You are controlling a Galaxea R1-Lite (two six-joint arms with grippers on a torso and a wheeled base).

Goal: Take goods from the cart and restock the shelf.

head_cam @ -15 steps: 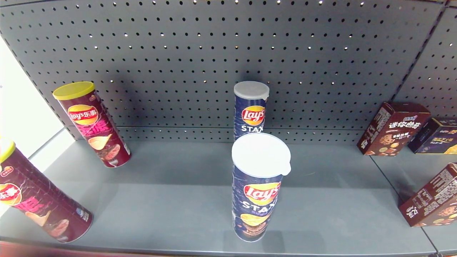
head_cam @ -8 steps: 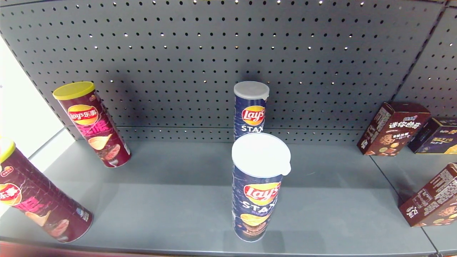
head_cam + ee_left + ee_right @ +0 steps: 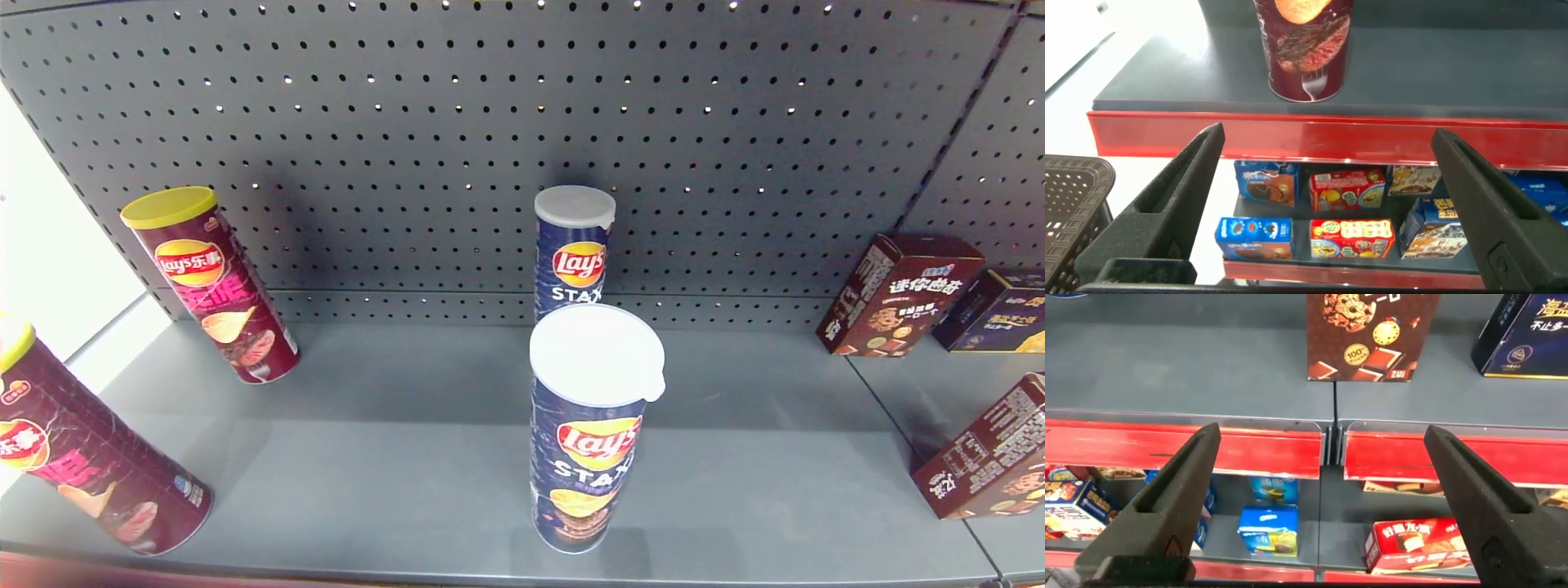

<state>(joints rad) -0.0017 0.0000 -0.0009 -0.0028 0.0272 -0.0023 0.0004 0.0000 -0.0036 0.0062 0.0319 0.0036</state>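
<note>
Two blue chip cans stand upright mid-shelf, one near the front [image 3: 592,425] and one behind it [image 3: 573,249] by the pegboard. Two maroon chip cans with yellow lids stand at the left, one far back [image 3: 211,282] and one at the front edge [image 3: 90,457]. My left gripper [image 3: 1327,212] is open and empty, held in front of the shelf's red front edge [image 3: 1323,135], below a maroon can [image 3: 1305,45]. My right gripper [image 3: 1319,502] is open and empty too, facing the red edge under a brown cookie box [image 3: 1372,335].
Brown cookie boxes [image 3: 894,294] and a dark blue box [image 3: 992,314] stand on the right shelf section. Lower shelves hold several small snack boxes [image 3: 1351,237] [image 3: 1267,531]. A dark wire cart basket [image 3: 1074,208] sits beside the left gripper. The grey shelf [image 3: 392,457] is bare between the cans.
</note>
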